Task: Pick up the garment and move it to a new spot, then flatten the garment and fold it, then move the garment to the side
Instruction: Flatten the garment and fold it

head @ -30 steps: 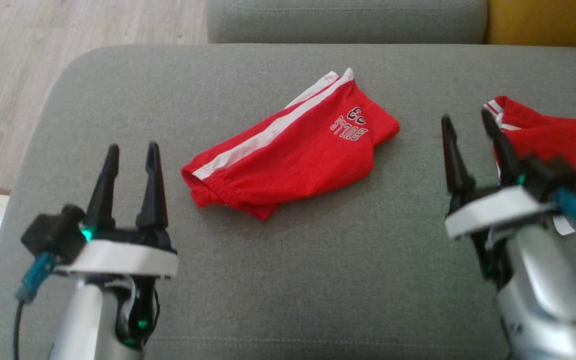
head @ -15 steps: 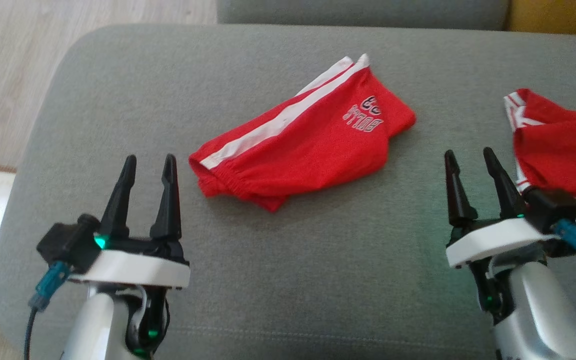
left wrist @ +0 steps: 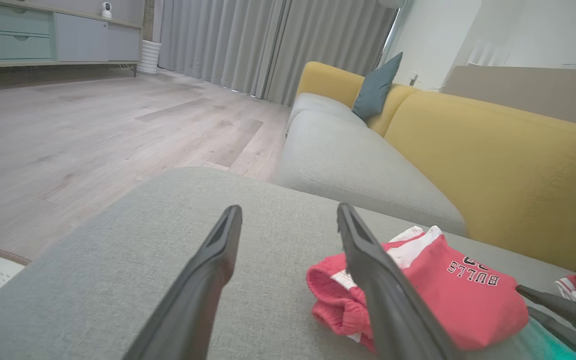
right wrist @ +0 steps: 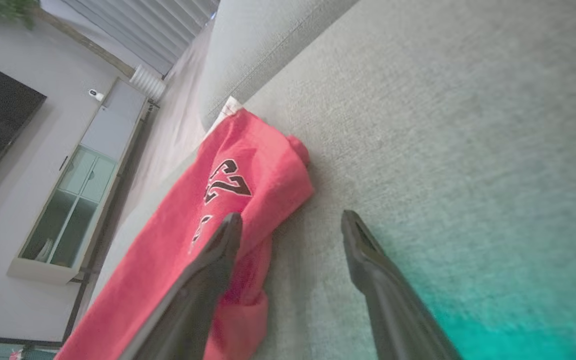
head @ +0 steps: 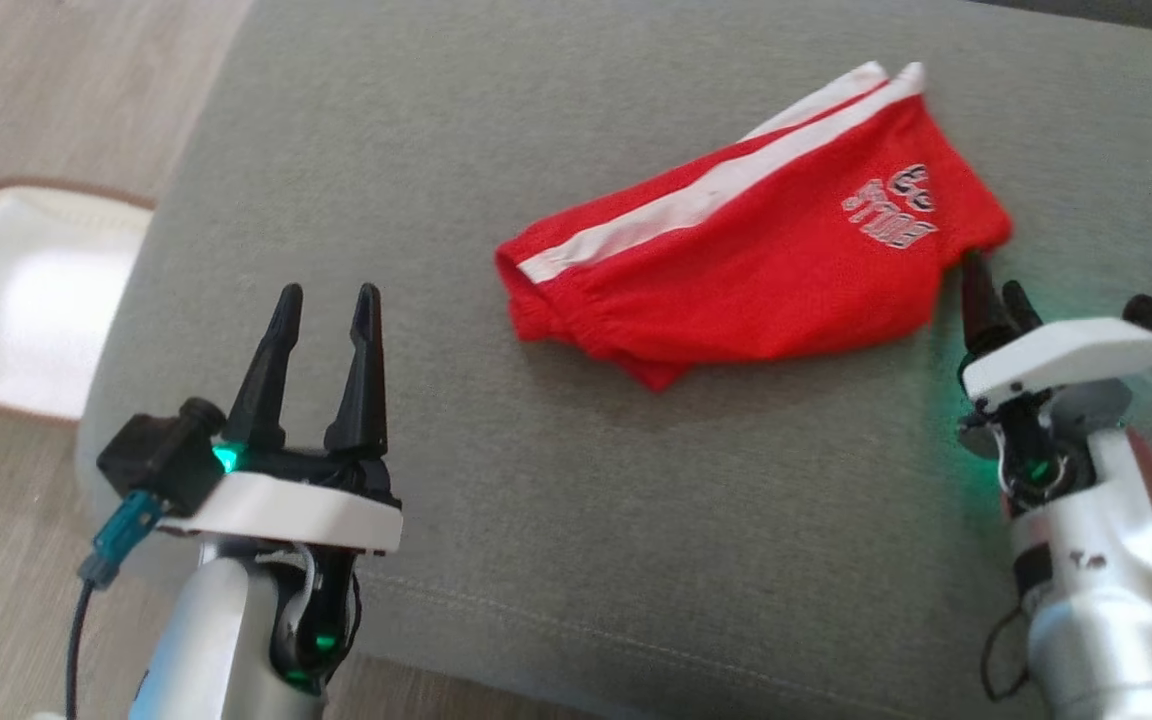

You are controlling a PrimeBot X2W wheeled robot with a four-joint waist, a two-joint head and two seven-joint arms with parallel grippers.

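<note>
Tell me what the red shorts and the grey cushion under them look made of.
The red shorts look like soft knit fabric, probably cotton or a blend, with a matte finish. They slump in loose folds and the waistband is gathered as if elasticated. The lettering looks printed. The grey cushion looks like matte woven upholstery cloth, with a fine heathered weave and a stitched seam near its front edge.
</note>
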